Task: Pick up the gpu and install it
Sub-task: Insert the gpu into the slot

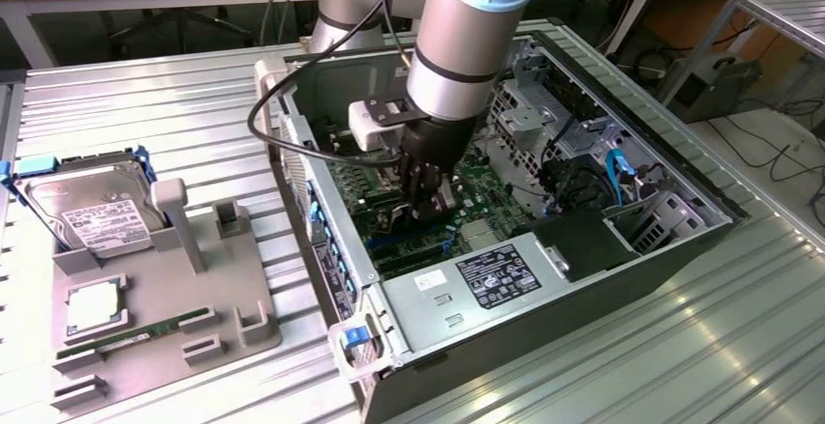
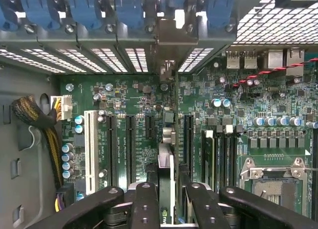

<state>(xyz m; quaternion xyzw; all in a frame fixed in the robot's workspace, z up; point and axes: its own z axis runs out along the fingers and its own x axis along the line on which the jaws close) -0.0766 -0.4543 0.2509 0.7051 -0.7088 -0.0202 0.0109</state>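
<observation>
Black, ribbed fingers (image 2: 149, 206) are clenched on the gpu (image 2: 166, 184), held edge-on and upright above the green motherboard (image 2: 129, 97) inside the open metal computer case (image 1: 542, 327). The gripper (image 1: 426, 187) reaches down into the case. One silver hard drive (image 1: 97, 216) stands on the grey holder (image 1: 181, 298) on the ridged table (image 1: 168, 105).

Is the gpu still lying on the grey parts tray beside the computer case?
No. The gpu is held edge-on between the fingers of the gripper, down inside the computer case above the motherboard slots.
</observation>
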